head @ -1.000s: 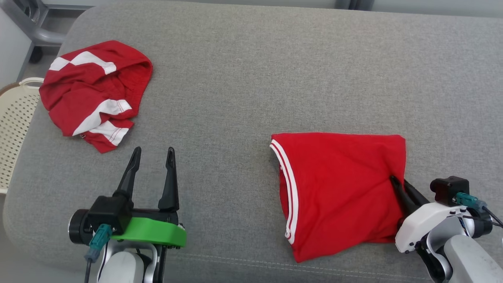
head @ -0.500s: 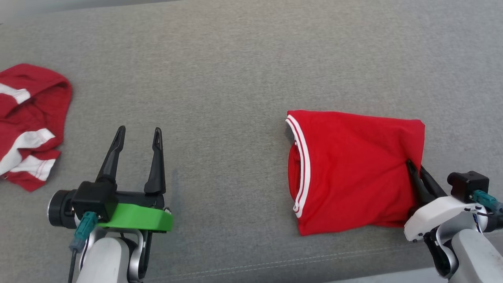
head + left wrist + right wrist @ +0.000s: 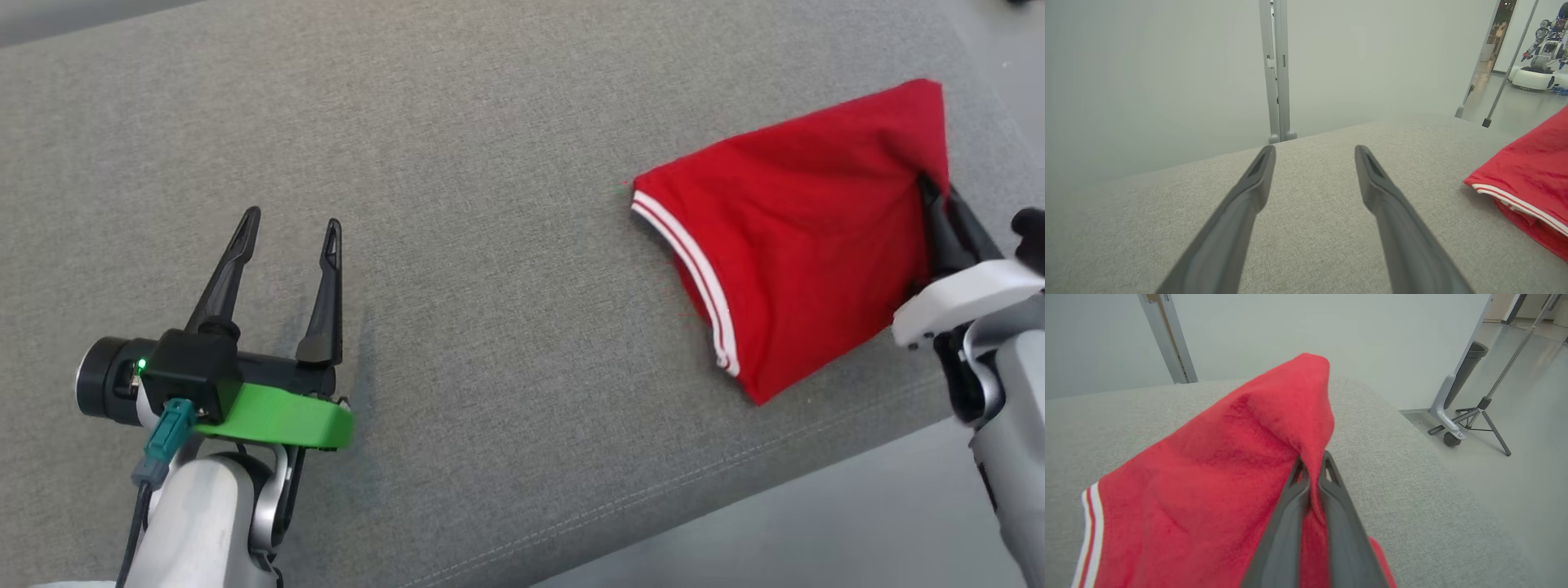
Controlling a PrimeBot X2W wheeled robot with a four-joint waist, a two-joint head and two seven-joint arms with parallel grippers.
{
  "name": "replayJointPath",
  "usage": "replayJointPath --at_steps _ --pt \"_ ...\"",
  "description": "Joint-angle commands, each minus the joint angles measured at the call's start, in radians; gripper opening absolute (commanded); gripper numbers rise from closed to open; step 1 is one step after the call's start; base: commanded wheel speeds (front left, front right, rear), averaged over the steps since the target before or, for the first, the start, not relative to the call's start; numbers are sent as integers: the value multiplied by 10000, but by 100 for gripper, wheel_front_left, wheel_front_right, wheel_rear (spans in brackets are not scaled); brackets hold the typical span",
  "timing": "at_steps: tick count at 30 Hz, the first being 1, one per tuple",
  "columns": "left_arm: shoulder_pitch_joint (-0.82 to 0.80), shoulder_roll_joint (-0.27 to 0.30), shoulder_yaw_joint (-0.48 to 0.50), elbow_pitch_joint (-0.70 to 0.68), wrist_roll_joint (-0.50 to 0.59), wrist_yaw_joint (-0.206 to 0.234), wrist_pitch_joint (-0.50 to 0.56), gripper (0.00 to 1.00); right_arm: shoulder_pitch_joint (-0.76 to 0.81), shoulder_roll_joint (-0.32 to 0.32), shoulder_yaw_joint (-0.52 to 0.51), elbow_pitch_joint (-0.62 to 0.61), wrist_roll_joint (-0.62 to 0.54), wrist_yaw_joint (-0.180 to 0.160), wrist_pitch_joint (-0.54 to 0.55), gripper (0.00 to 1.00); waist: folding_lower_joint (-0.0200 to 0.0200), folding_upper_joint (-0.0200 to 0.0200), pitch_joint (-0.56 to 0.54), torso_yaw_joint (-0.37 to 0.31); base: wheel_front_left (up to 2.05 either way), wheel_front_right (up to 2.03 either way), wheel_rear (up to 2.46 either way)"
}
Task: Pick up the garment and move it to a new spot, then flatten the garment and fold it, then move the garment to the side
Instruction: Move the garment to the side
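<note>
1. Left gripper (image 3: 293, 217): the jaws are spread wide and hold nothing. It hovers over the grey cushion (image 3: 490, 163), well apart from the garment. Risk: it lends no support, so the whole load depends on one pinch.
2. Garment (image 3: 800, 237): red, folded, with a white-striped hem, at the right part of the cushion. Its right edge is lifted, and its striped left edge appears to rest on the fabric. Risk: dragging it over the rough weave may bunch the lower layers and open the fold.
3. Right gripper (image 3: 937, 188): the jaws are closed tight on a pinch of the garment's right edge, and cloth peaks above the fingers in the right wrist view. I cannot tell how many layers are caught. Risk: uncaught layers may sag or slip free.
4. Cushion limits: the garment's lowest corner lies near the front seam, and the rounded right end is close by, with bare floor (image 3: 816, 531) beyond. Risk: carried too far, the cloth drops off.
5. Surroundings: a metal post (image 3: 1276, 81) stands behind the cushion. A wheeled frame foot (image 3: 1447, 424) and a tripod (image 3: 1490, 416) stand on the floor to the right. Judged clear of the cloth's path, though a wide arm swing could meet them.
</note>
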Motion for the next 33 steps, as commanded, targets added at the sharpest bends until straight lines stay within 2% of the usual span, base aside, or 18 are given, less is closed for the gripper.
replayJointPath --at_steps 1,9,14,15,16,19,23,27,33 --pt "-160 84 11 -27 33 -38 29 100 -215 -78 -64 69 56 -18 -82 0 0 0 346 -354 0 0 0" --pt "-323 289 -138 -328 115 -86 280 100 -1842 -946 -532 1047 259 -20 -73 0 0 0 605 -201 0 0 0" --pt "-420 374 -186 -523 150 -75 421 100 -2371 -1230 -1101 1634 -132 -18 -68 0 0 0 841 8 0 0 0" --pt "-423 396 -186 -530 151 -68 436 100 -2350 -1181 -1225 1913 -221 -18 -67 43 0 0 875 48 0 0 0" --pt "-422 409 -201 -557 149 -65 449 100 -2444 -1154 -1356 2109 -327 -17 -67 100 0 0 916 83 0 0 0" --pt "-452 437 -222 -587 144 -34 467 100 -2714 -1175 -1831 2652 -544 -17 -67 100 0 0 977 162 0 0 0" --pt "-441 466 -236 -611 119 5 458 100 -2693 -1090 -2536 2399 -958 -17 -68 100 0 0 994 201 0 0 0" --pt "-316 448 -231 -536 52 75 382 100 -2350 -680 -2875 1125 -1190 -17 -68 100 0 0 863 223 0 0 0" --pt "-147 300 -180 -358 -112 185 150 100 -1259 219 -2499 -1478 -1139 -18 -69 100 0 0 502 507 0 0 0"
